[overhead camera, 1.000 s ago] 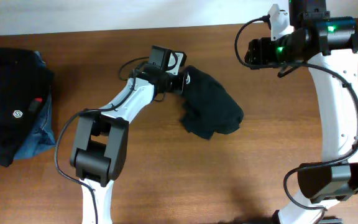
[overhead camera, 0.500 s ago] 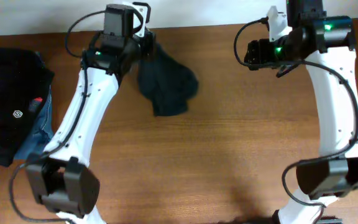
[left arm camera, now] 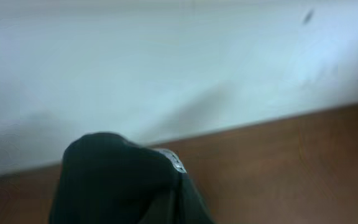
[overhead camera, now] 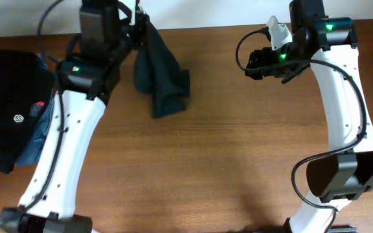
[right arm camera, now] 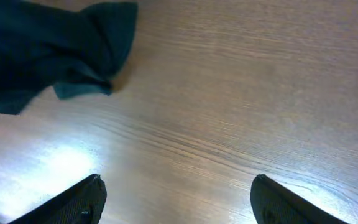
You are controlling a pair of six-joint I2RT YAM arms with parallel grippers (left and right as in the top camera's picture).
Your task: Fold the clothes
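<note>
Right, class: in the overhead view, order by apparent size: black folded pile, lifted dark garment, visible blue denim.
1. black folded pile
2. lifted dark garment (nearer the camera, perhaps enlarged)
3. blue denim, partly covered

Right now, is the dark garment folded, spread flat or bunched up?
Bunched up, not folded. The dark garment hangs crumpled from the left gripper, which pinches one end of it.

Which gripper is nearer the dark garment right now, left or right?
Left. The left gripper holds the garment by its top; the right gripper hangs open well off to its right, not touching.
</note>
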